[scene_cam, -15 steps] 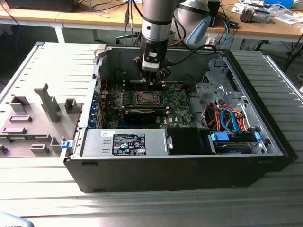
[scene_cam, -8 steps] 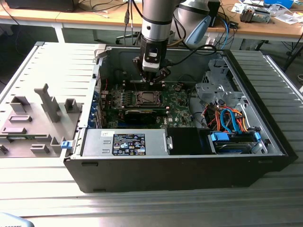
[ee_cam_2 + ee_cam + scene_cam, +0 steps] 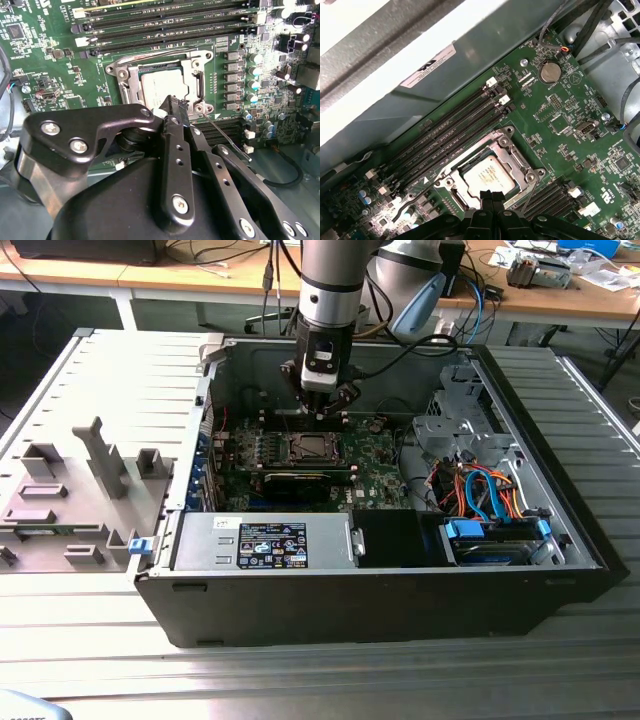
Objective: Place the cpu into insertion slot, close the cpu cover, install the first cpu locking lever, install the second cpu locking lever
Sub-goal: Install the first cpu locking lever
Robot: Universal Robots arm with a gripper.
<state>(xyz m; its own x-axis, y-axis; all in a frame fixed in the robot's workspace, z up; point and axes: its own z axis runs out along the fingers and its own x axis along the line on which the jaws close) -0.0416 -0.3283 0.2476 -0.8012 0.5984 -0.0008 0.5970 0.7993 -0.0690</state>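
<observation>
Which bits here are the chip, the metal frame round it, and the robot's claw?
cpu (image 3: 487, 175): first wrist view, its silver face.
cpu cover (image 3: 197, 67): second wrist view, frame's corner.
claw (image 3: 175, 107): second wrist view, its black tip.

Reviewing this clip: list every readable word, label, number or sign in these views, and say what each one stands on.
No text can be read reliably.
Dark sticker on the metal box, exterior view: print too small to read.
White label on the case wall, first wrist view: blurred.
White lettering on the green board: too small to read.
Markings on the cpu: too faint to read.
</observation>
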